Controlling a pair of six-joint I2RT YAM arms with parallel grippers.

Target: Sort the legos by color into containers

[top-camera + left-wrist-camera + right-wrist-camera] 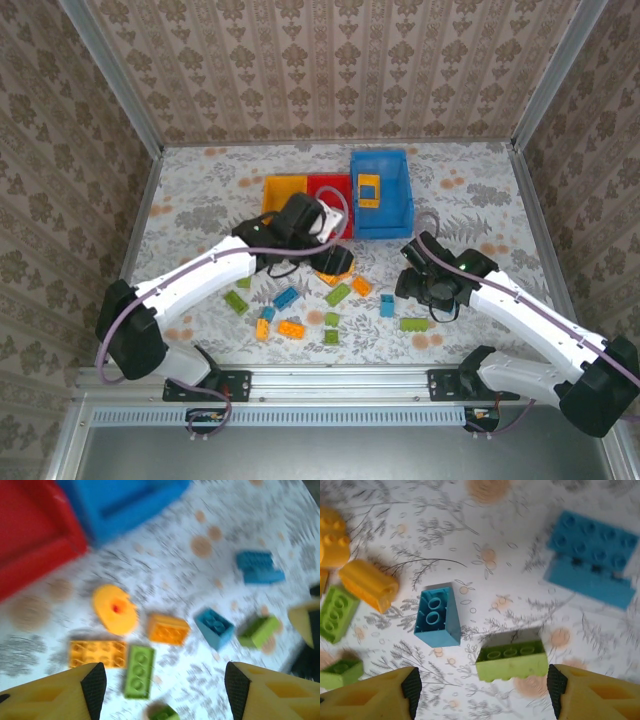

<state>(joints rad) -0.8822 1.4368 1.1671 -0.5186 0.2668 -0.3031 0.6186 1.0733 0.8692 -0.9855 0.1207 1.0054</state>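
in the left wrist view the left gripper (pixel 162 687) has its two yellow fingers (pixel 75 692) spread wide apart at the bottom edge. they hold nothing and touch nothing. just past the gap, toward 11 o'clock, a green brick (pixel 138 671) lies flat on the table (pixel 165 570), right beside a flat orange brick (pixel 97 653) at its 9 o'clock. a bit farther are a round orange piece (pixel 115 609) and a small blue brick (pixel 214 627). far off at 10 o'clock is the red bin (pixel 30 535), and the blue bin (pixel 120 500) is at 12 o'clock

in the right wrist view the right gripper (pixel 480 690) is wide open too, its fingers (pixel 595 695) empty. a light green brick (pixel 511 655) lies just past the gap, toward 1 o'clock, not touched. a slanted blue brick (pixel 436 616) sits near it at 10 o'clock. a big blue brick (pixel 590 565) is farther away at 2 o'clock

from the top, both grippers hang over the loose legos (pixel 290 328) in the middle of the table. the three bins stand in a row behind them, close side by side: the yellow bin (pixel 283 186) at 11 o'clock, red in the middle, blue at 1 o'clock. a yellow piece (pixel 369 188) lies inside the blue bin
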